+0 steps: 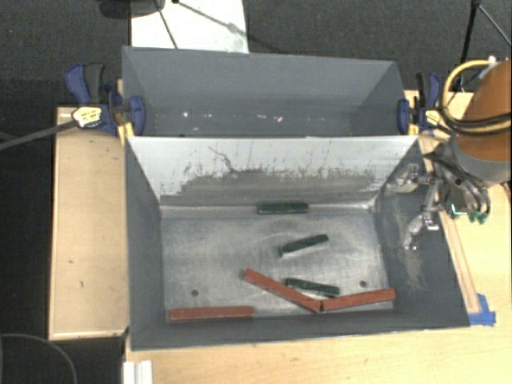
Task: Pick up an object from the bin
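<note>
The marker for this call is the tilted dark green bar (304, 244) lying mid-floor in the bin (144, 238). The gripper (417, 227) hangs well to the right of that bar, close against the bin's sloping right wall (398, 256) and over no item at all. Whether it is wide or narrow I cannot tell from this angle. Nothing from the bin shows in it.

Now the trouble spots. Everything here is a thin stick lying flat on the metal, so a shallow closing would likely skate over the top. A grip away from a stick's middle would likely let it swing and drop. So near the slope, a straight descent could scrape the wall.

In front of the tilted bar sits a cluster. A slanted red-brown stick (278, 289) meets a right-hand red-brown stick (358, 298) end to end, and a short green bar (312, 286) lies hard against the slanted one. I cannot tell whether they overlap. Going in there risks catching two at once or levering one off another.

The cleaner picks stand apart. The tilted bar itself is clear on all sides. A rear green bar (282, 208) lies behind it at the back wall's foot, where the wall may crowd the approach. A lone red-brown stick (210, 313) lies in front of it and to its left, farthest from the gripper. The nearest piece to the gripper is the right-hand stick, lying lower and to its left.
</note>
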Tool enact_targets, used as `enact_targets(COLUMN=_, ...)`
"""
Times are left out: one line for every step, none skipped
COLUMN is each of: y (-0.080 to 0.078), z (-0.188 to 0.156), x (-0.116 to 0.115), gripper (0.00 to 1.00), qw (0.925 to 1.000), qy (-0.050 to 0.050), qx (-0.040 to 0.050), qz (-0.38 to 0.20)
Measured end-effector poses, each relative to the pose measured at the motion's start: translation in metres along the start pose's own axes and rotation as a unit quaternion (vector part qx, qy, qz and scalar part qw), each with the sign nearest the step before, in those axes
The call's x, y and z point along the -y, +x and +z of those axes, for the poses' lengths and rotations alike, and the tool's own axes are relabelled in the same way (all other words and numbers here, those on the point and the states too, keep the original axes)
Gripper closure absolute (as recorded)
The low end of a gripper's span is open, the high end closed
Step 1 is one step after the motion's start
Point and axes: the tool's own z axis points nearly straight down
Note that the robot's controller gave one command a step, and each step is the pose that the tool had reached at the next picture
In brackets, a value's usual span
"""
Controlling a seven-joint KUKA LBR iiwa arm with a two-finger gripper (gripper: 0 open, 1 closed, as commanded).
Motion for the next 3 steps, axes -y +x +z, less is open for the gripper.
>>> enact_targets(y=-0.002, z=-0.005, x=-0.001, gripper=0.0, qw=1.0, qy=0.001, qx=0.0039, qz=-0.002)
enact_targets(y=-0.002, z=0.046, x=-0.037, gripper=0.0, qw=1.0, qy=0.001, qx=0.0073, qz=0.001)
enact_targets(y=-0.01, z=0.088, x=-0.044, gripper=0.0, qw=0.9943, qy=0.0, qx=0.0029, qz=0.106)
